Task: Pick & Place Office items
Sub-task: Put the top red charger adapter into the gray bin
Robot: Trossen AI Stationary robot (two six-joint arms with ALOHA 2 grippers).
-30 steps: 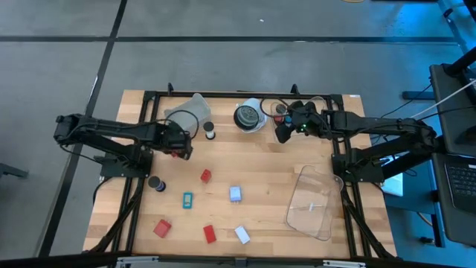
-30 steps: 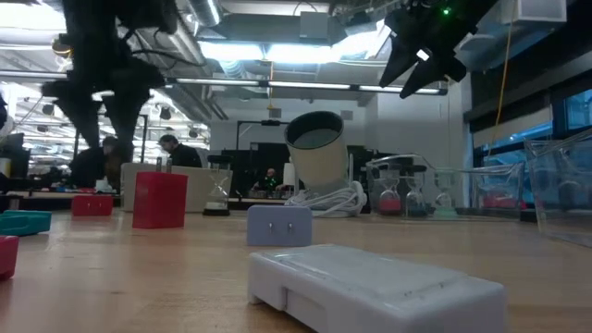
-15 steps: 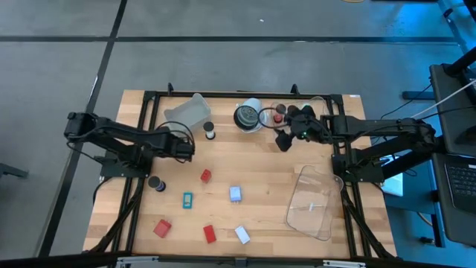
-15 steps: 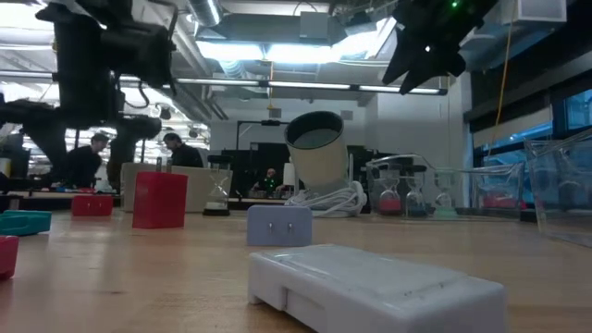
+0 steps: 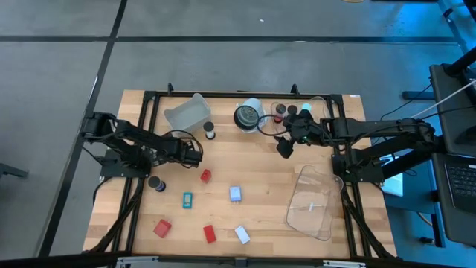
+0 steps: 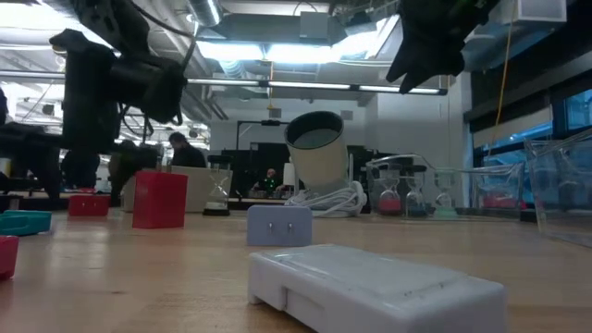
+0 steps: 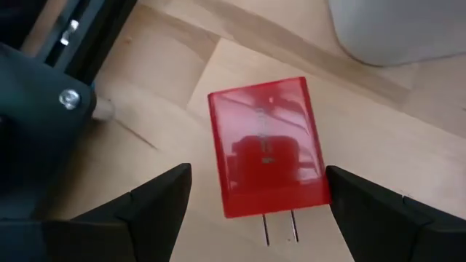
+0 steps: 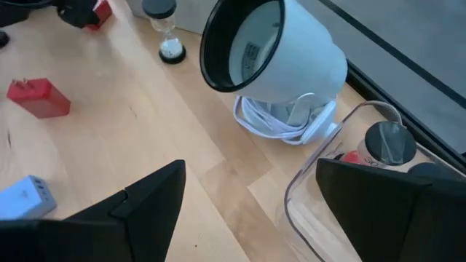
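Flanking a red plug block (image 7: 266,148), left gripper (image 7: 258,218) fingers spread empty; right gripper (image 5: 283,147) likewise open near white round object (image 5: 249,117).

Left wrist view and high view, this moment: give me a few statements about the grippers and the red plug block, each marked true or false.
1. The left gripper is open, with a red plug block lying between its fingers. True.
2. The red plug block is lifted off the table. False: it lies on the wood.
3. The right gripper holds a teal block. False: it is open and holds nothing.
4. The white-and-black round object sits near the table's far edge. True.
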